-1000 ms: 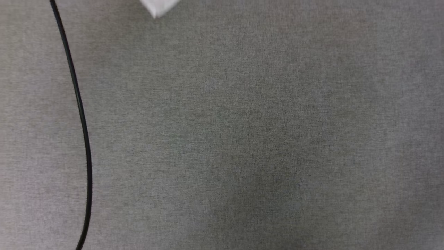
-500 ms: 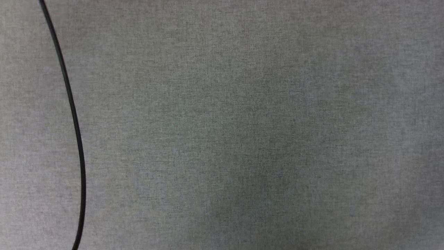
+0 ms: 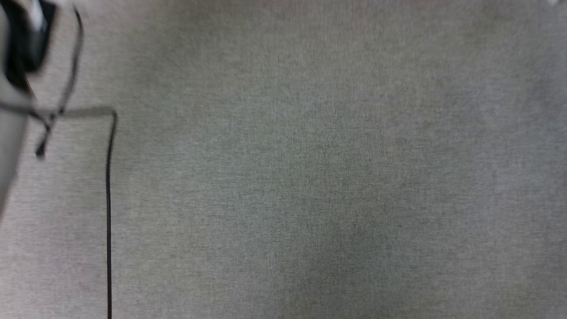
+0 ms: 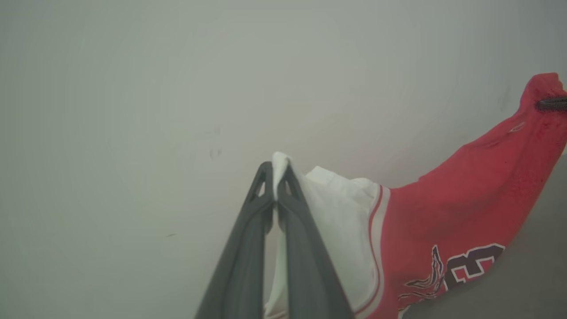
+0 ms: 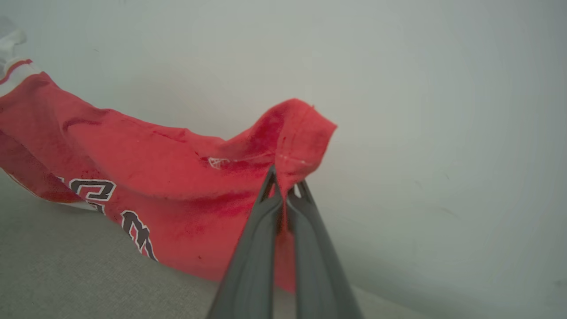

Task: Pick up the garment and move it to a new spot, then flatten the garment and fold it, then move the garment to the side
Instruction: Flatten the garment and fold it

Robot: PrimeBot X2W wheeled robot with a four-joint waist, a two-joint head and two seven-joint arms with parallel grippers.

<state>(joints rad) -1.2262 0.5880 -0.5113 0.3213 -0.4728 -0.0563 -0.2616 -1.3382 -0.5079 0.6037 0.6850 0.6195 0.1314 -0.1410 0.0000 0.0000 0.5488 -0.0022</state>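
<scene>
The garment (image 4: pixel 465 199) is a red jersey with a white sleeve, striped trim and black white-outlined print. It hangs stretched between my two grippers above the grey cloth surface (image 5: pixel 66 274). In the left wrist view my left gripper (image 4: pixel 277 177) is shut on the tip of the white sleeve (image 4: pixel 341 212). A dark fingertip (image 4: pixel 551 104) of the other gripper pinches the far red corner at the right edge. In the right wrist view my right gripper (image 5: pixel 285 184) is shut on a red corner of the garment (image 5: pixel 155 164), whose printed part sags to the left.
In the head view a thin black cable (image 3: pixel 108 221) runs down the left side of the grey cloth surface (image 3: pixel 310 177). A blurred dark object (image 3: pixel 26 40) with a pale part sits at the upper left corner. A pale plain wall (image 5: pixel 443 88) stands behind the garment.
The head camera has moved, shifting the whole picture. A white corner at the top edge has left the view. A blurred dark object and a bend in the cable have come in at the upper left.
</scene>
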